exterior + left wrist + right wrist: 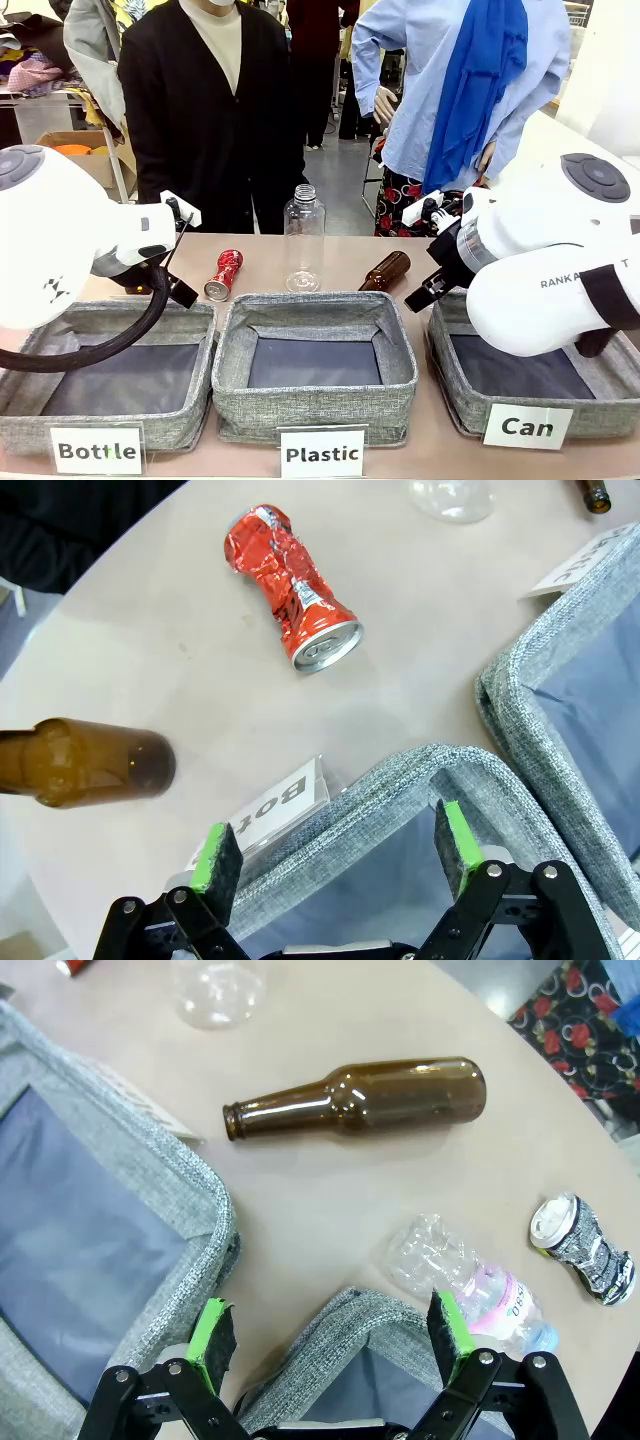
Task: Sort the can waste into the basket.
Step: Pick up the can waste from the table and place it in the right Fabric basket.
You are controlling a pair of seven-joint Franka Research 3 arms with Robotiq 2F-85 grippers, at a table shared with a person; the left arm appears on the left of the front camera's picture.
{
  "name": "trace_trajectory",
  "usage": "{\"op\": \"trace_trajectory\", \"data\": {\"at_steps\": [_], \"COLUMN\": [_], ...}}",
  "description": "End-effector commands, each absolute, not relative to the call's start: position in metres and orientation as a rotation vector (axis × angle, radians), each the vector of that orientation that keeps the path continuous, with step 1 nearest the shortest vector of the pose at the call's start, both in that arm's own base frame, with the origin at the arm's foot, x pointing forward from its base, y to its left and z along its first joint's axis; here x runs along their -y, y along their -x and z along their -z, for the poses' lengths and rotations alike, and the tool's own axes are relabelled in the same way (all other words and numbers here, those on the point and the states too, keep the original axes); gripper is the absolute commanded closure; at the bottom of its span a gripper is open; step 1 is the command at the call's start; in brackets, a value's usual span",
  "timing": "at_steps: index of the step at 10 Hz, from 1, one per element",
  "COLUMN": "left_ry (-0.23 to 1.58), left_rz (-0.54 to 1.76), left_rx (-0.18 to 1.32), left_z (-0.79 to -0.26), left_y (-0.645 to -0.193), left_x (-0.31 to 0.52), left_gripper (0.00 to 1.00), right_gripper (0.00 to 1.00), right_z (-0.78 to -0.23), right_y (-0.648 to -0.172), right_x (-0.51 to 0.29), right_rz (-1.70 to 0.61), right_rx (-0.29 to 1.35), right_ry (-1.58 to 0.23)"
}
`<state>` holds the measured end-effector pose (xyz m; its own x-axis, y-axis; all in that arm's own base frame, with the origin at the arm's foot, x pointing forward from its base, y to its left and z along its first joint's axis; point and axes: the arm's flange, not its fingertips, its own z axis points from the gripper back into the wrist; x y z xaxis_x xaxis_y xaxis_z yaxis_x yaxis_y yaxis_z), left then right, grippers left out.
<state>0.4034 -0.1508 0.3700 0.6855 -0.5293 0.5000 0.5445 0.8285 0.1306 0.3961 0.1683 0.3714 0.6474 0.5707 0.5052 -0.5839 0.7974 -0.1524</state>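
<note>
A crushed red can (223, 274) lies on the table behind the left basket; in the left wrist view the red can (292, 586) rests well ahead of my left gripper (335, 845), which is open and empty over a basket corner. A dented black-and-white can (583, 1248) lies on its side at the right of the right wrist view. My right gripper (330, 1330) hangs open and empty above the rim of the "Can" basket (345, 1315). That grey basket (600, 412) stands at the front right, partly behind my right arm.
Grey baskets labelled "Bottle" (110, 425) and "Plastic" (315, 400) stand at the front. An upright clear bottle (303, 238) and a lying brown bottle (386, 271) are behind them. Another brown bottle (85, 763) and a crushed plastic bottle (465, 1280) lie nearby. A person stands at the far side.
</note>
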Motion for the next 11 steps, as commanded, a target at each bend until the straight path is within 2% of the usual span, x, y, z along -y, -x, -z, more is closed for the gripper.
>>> {"op": "trace_trajectory", "data": {"at_steps": [1, 6, 7, 9, 11], "left_ry": [0.029, 0.029, 0.149, 0.355, 0.574], "left_rz": [0.601, 0.601, 0.598, 0.663, 0.770], "left_rx": [0.551, 0.551, 0.519, 0.510, 0.497], "left_z": [-0.370, -0.370, -0.382, -0.437, -0.484], "left_y": [-0.403, -0.403, -0.398, -0.373, -0.344], "left_x": [0.151, 0.151, 0.150, 0.148, 0.138], "left_gripper": [0.00, 0.00, 0.00, 0.00, 0.00], "right_gripper": [0.00, 0.00, 0.00, 0.00, 0.00], "right_z": [-0.371, -0.371, -0.397, -0.447, -0.496], "right_y": [-0.396, -0.396, -0.386, -0.371, -0.357], "right_x": [-0.168, -0.168, -0.169, -0.157, -0.128], "right_rz": [-0.656, -0.656, -0.639, -0.595, -0.520], "right_rx": [0.566, 0.566, 0.559, 0.467, 0.325], "right_ry": [-0.026, -0.025, 0.019, -0.176, -0.497]}}
